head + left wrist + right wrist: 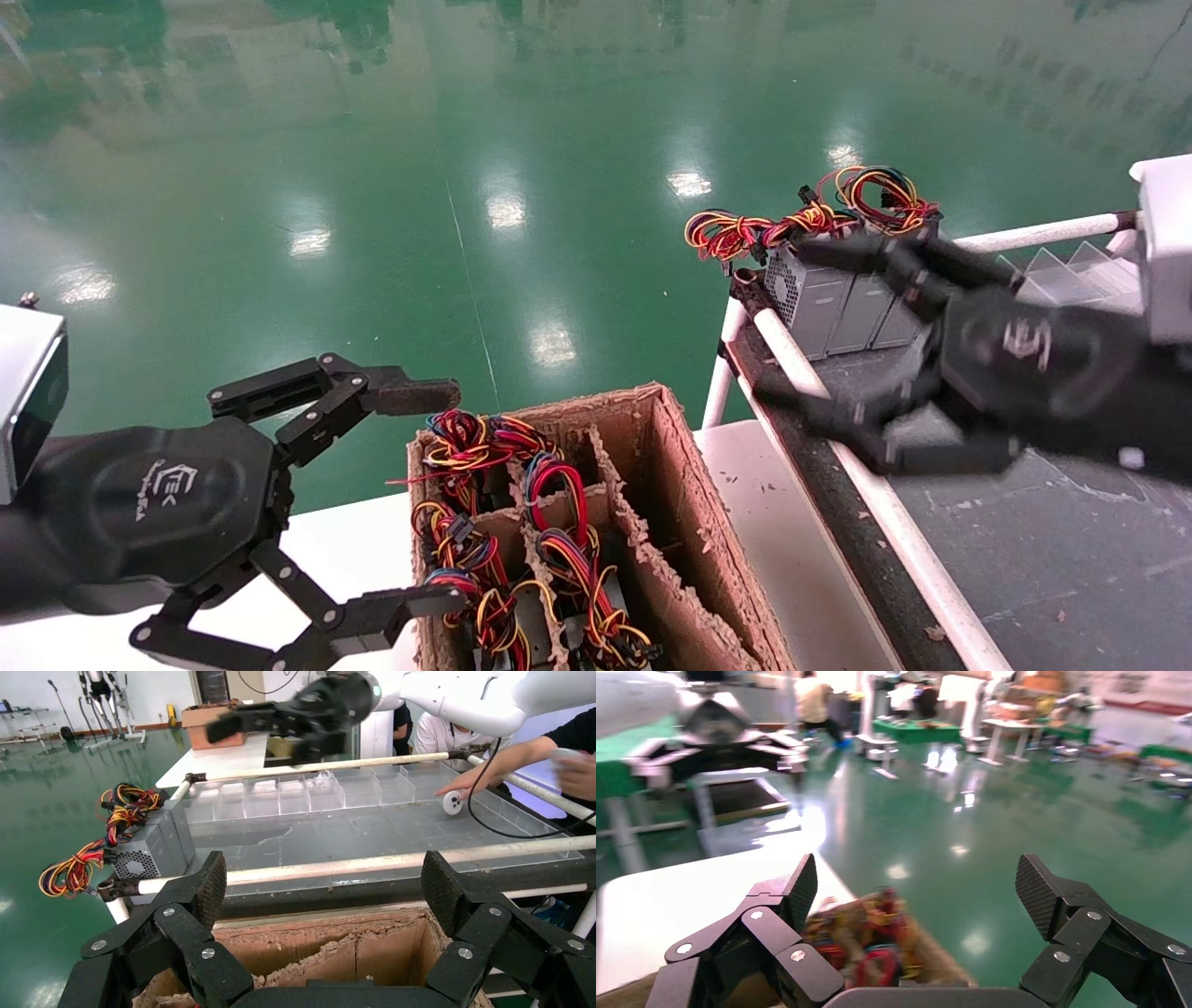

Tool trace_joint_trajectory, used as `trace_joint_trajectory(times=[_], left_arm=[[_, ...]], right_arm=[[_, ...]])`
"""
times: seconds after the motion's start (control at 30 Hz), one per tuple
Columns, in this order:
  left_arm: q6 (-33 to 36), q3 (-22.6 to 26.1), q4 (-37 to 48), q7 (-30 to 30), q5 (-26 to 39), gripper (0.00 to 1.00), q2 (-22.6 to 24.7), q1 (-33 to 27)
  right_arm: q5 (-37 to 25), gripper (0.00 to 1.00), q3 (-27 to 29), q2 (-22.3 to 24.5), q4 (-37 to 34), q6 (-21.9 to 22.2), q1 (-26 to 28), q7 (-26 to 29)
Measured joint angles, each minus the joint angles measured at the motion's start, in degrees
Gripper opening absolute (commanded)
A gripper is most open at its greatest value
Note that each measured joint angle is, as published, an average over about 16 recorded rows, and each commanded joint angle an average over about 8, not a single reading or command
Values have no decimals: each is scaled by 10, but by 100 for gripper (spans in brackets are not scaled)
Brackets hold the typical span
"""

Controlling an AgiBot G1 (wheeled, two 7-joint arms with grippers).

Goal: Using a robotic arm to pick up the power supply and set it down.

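Observation:
Several power supplies (534, 615) stand on end in the compartments of a torn cardboard box (684, 522), with their looped coloured wires (556, 485) on top. My left gripper (438, 496) is open just left of the box, one finger at its far corner and one at its near side, holding nothing. In the left wrist view, the empty compartments of the box (330, 948) lie ahead of the left gripper, beyond the filled ones. My right gripper (787, 323) is open above the dark belt table and holds nothing. The right wrist view shows the right gripper (916, 885) with the box (877, 931) blurred below.
Three grey boxes (838, 303) with a vented end and wire bundles (810, 219) stand at the far end of the belt table (1024, 559). White rails (810, 382) edge it. Clear dividers (309, 794) line the far side, where a person's hand (478, 780) rests. Green floor lies beyond.

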Motion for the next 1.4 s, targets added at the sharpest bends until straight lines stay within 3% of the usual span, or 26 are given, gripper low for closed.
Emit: trace_joint_trajectory(times=[0.5, 1.4], left_arm=[[0, 0, 0, 0, 0, 100, 0, 0], [0, 0, 0, 0, 0, 100, 0, 0]], right_arm=[[22, 100, 12, 30, 131, -43, -70, 60], [20, 100, 11, 28, 118, -39, -64, 56]])
